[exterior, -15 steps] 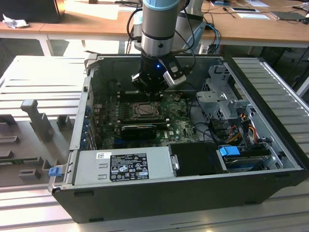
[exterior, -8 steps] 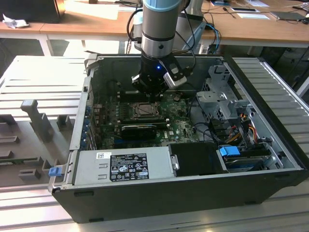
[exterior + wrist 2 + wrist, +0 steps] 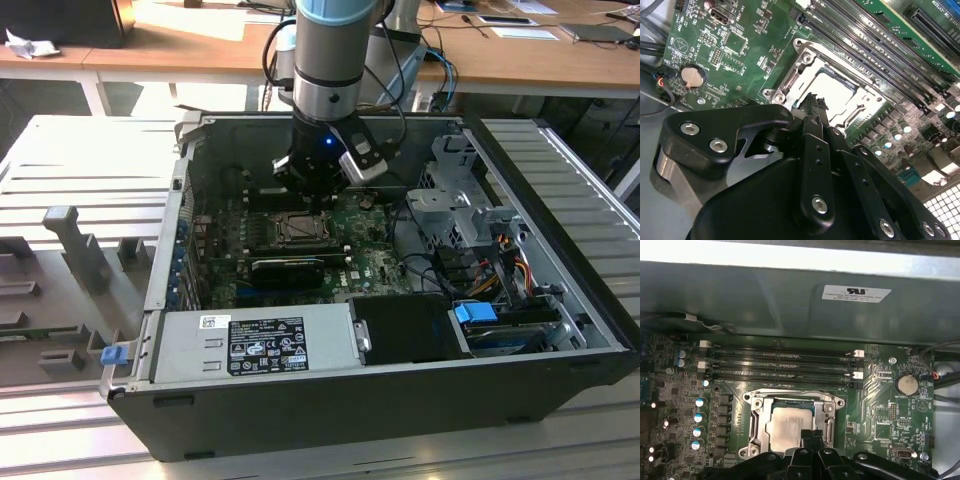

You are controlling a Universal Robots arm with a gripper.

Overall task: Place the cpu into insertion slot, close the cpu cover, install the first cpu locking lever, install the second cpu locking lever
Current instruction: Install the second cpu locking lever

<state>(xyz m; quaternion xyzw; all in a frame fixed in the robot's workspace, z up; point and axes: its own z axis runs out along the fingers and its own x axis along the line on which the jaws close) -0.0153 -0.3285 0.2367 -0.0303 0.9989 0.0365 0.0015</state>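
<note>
One cpu [image 3: 790,426] sits seated in the insertion slot [image 3: 756,426], cover down. Our gripper [image 3: 811,436] hovers pinched together, holding nothing. We judge the chip light, stiff, fragile; grip its edges.

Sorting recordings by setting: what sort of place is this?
Likely a lab or workshop bench: an open computer case lies on a ribbed metal table, wooden desks stand behind, and the gripper hovers over the cpu.

A white label [image 3: 856,293] with small black print and a mark sits on the case wall [image 3: 765,300] in the first wrist view; a black-and-white label [image 3: 268,345] sits on the power supply [image 3: 330,335]. None of it can be made out.
</note>
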